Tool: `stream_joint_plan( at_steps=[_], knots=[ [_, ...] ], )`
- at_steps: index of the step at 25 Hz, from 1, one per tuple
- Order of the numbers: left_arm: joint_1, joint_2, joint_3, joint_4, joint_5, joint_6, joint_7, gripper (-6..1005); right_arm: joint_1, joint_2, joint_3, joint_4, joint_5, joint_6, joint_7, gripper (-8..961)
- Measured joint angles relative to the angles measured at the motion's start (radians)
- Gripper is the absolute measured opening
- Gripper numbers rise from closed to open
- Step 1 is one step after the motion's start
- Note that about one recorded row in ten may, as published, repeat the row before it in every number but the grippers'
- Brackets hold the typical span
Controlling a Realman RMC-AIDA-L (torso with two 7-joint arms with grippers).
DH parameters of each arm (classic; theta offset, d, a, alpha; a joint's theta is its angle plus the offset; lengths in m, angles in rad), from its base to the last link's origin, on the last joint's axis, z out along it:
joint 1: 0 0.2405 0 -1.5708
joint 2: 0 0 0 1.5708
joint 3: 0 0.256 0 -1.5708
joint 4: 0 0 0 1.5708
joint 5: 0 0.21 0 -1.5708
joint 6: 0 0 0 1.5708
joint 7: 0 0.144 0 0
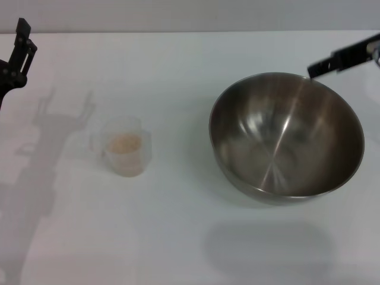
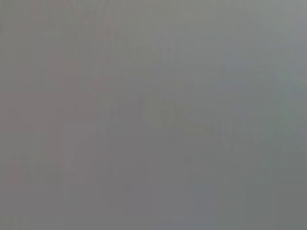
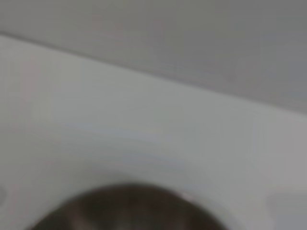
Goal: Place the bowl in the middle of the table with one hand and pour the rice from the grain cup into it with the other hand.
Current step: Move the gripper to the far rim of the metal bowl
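The bowl (image 1: 286, 135) sits on the right half of the table (image 1: 178, 237), and the grain cup (image 1: 123, 146) stands upright well apart from it on the left half, with the rice (image 1: 124, 144) inside. The left gripper (image 1: 16, 52) hangs at the far left edge, behind and left of the cup. The right gripper (image 1: 341, 59) is at the far right, just behind the bowl's far rim.

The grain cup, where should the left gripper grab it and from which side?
Probably around the grain cup's body, coming in from the robot's left, where the left gripper hangs. The cup stands upright with rice in it, so a level side grip should keep it from spilling. Its handle is too faint to place.
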Motion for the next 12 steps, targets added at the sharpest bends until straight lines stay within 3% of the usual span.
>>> stream_joint_plan(
  at_steps=[12],
  knots=[
    [0.0,0.0,-0.005,0.005,0.0,0.0,0.0,798,0.007,0.0,0.0,0.133,-0.072,0.003,-0.025,750]
  ],
)
